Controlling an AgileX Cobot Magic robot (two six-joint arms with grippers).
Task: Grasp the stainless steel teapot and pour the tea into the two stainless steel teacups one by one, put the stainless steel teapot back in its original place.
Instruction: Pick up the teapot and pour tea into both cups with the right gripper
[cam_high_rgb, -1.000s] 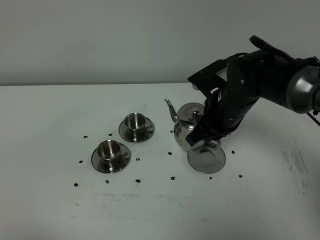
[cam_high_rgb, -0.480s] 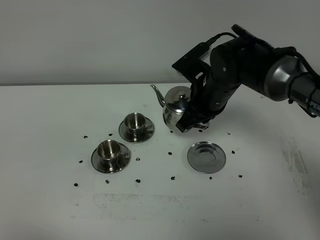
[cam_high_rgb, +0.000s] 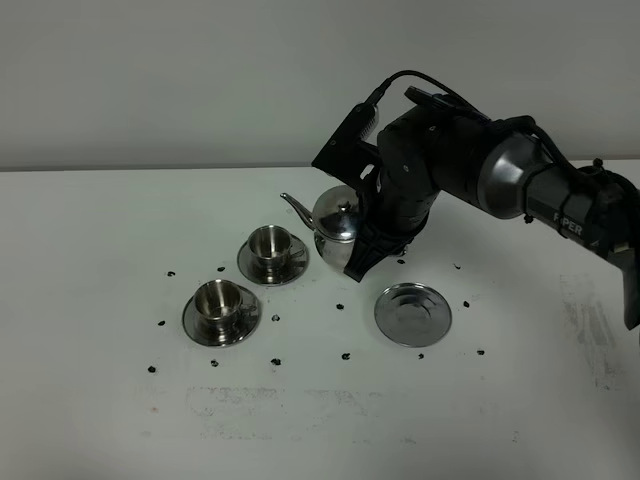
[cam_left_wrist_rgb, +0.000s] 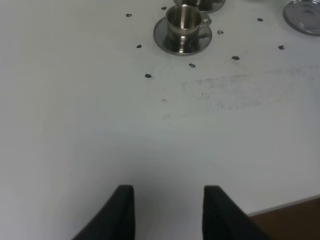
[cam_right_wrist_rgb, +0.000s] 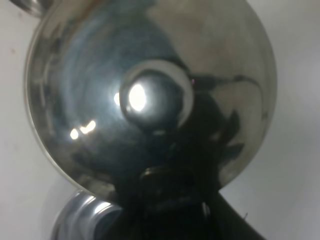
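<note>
Stainless steel teapot (cam_high_rgb: 335, 222) is off the table in our right gripper (cam_high_rgb: 365, 252), whose jaws are clamped at its handle side. The right wrist view shows little beyond the lid knob and the polished dome close under the camera. The pot hangs roughly upright above the white table (cam_high_rgb: 100, 420), just beside the farther teacup (cam_high_rgb: 270, 243), with its thin spout reaching toward that cup. We judge this to be the carry toward the first pour: nothing is running from the spout, and both the farther cup and the nearer teacup (cam_high_rgb: 219, 300) stand on their saucers. Next we would need to bring the spout tip squarely over the farther cup's mouth. Then we would roll the wrist slowly, so the pot tips spout-down without swinging into the cup or nudging its saucer. Our left gripper (cam_left_wrist_rgb: 168, 207) hangs high over bare table, well apart from the cups, its fingers standing apart with nothing between them. A second ago the pot was right at its round saucer (cam_high_rgb: 413, 314), and half a second ago it was midway. It has since travelled left and a little higher, the saucer lies bare, and the cups have not shifted.
</note>
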